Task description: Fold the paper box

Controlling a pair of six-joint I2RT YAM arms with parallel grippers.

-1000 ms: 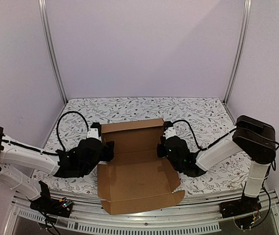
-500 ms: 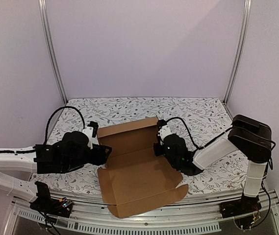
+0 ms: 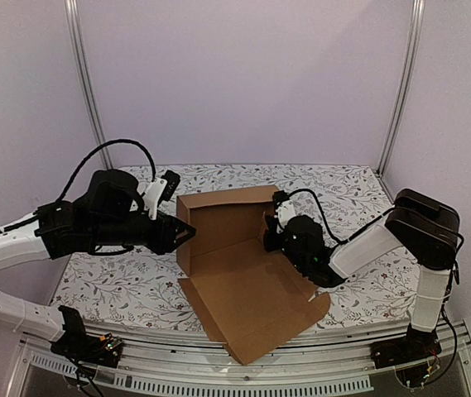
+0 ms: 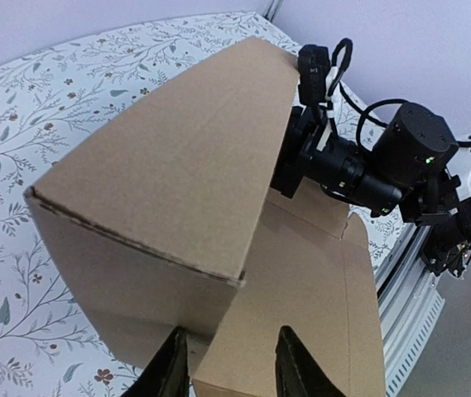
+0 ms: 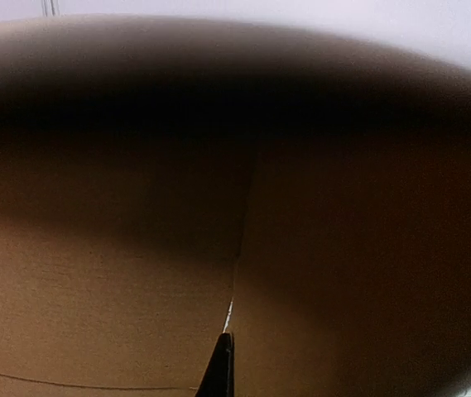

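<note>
The paper box is brown cardboard, half formed: its back wall stands upright, a short left wall rises at the corner, and its wide floor panel runs toward the front rail. My left gripper is at that left corner. In the left wrist view its fingers stand apart astride the cardboard edge, so the gripper is open. My right gripper is shut and presses its tip against the inside of the box at a seam, which fills that view.
A floral cloth covers the table. A metal rail runs along the front edge, where the box's near corner overhangs. Frame posts and pale walls close in the back and sides. The right arm shows to the right of the box.
The left arm has risen and swung in to the box's left corner, and its jaws have narrowed. The box has shifted right and turned, with its back and left walls more upright.
</note>
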